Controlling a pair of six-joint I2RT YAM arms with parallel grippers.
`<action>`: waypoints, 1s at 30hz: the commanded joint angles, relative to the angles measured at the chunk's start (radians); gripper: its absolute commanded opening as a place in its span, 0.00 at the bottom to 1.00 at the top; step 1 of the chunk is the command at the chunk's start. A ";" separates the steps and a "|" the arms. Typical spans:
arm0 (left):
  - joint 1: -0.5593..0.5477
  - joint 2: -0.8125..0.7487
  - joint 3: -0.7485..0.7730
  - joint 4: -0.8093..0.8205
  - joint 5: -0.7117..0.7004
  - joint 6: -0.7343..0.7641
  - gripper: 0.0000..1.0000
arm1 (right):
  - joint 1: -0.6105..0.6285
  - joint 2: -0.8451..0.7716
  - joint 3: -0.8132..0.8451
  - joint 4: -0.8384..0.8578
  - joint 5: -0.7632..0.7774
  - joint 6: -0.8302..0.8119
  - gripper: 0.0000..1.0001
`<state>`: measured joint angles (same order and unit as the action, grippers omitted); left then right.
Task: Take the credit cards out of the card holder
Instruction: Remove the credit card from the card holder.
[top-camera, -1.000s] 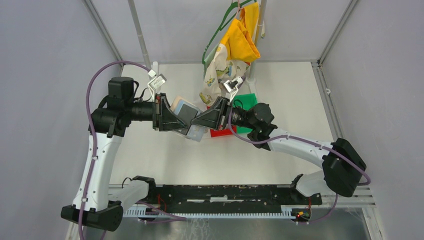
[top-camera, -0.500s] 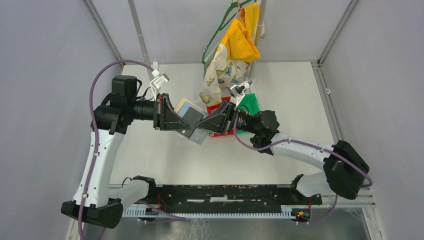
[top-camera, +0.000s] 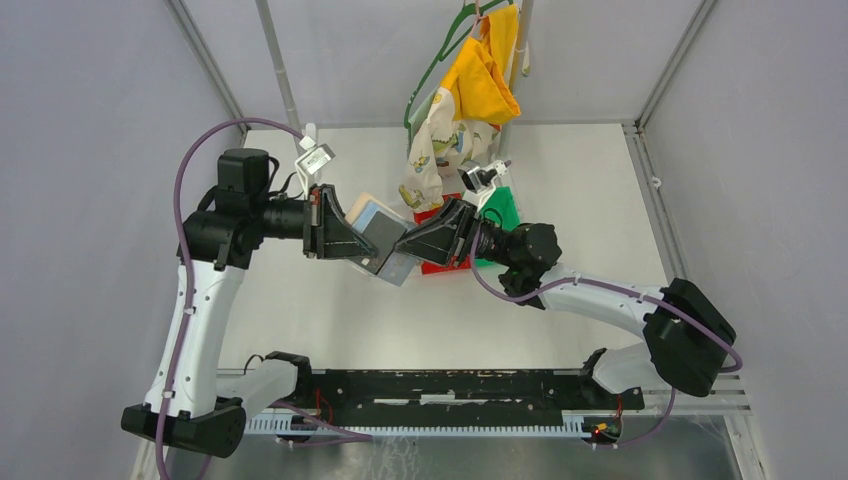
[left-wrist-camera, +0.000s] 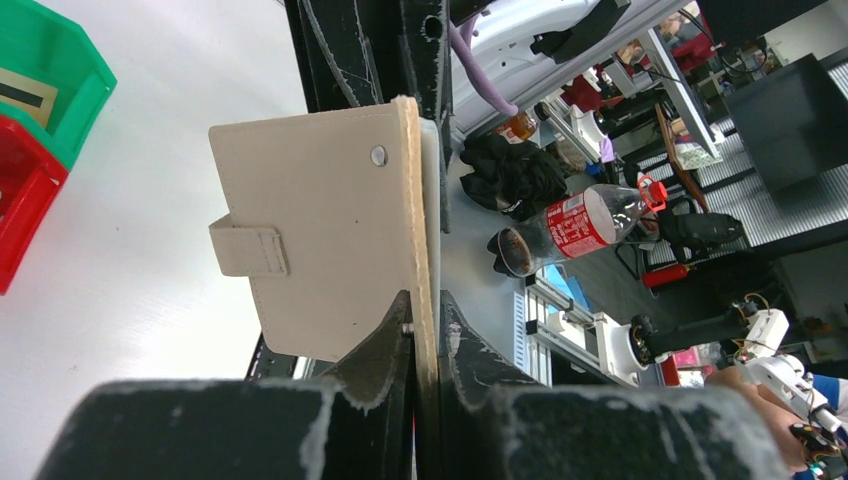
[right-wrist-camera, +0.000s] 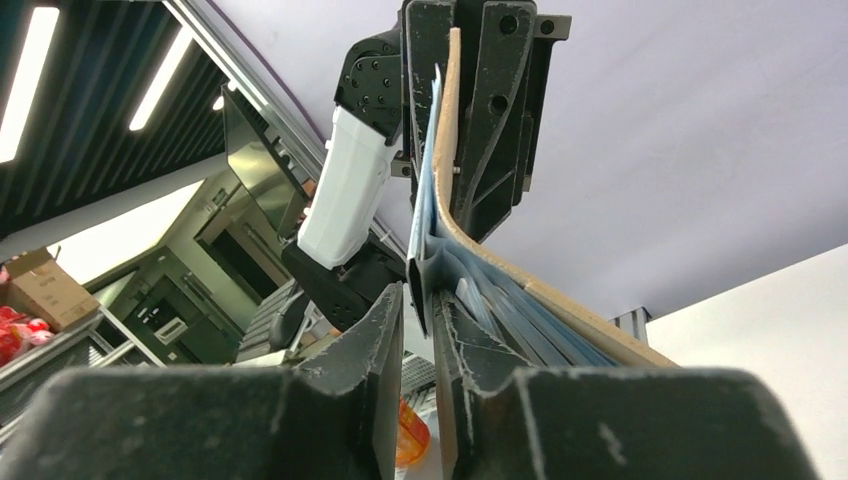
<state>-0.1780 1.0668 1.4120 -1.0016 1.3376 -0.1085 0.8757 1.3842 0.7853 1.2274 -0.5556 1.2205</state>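
**A:** Since the earlier overhead frame, the right arm's wrist has turned slightly. The left arm has barely shifted. Where does the right gripper stand?

**B:** Its jaws sit narrowly apart around a dark card edge at the centre of its own view. Whether they pinch that edge cannot be told.

**A:** And the left gripper?

**B:** It is clenched on the edge of the card holder, which it holds aloft mid-frame above the table. The credit cards are in their sleeves.

**A:** So how should the pull go?

**B:** Probably the right gripper should close on one card only, then draw it straight along the sleeve. The left grip should stay firm so the holder neither bends nor follows.

**A:** And beyond?

**B:** The red bin and the green bin lie just behind the grippers.
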 joint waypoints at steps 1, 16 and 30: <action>-0.003 -0.027 0.044 0.038 0.072 -0.047 0.07 | 0.001 0.012 0.044 0.093 0.023 0.025 0.16; -0.003 -0.040 0.060 0.109 0.066 -0.120 0.18 | 0.002 -0.052 -0.050 0.096 0.045 -0.010 0.00; -0.004 -0.053 0.047 0.113 0.067 -0.120 0.19 | 0.002 -0.063 -0.079 0.100 0.067 -0.019 0.00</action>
<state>-0.1825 1.0332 1.4170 -0.9321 1.3388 -0.1856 0.8818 1.3304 0.6895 1.2678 -0.5011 1.2034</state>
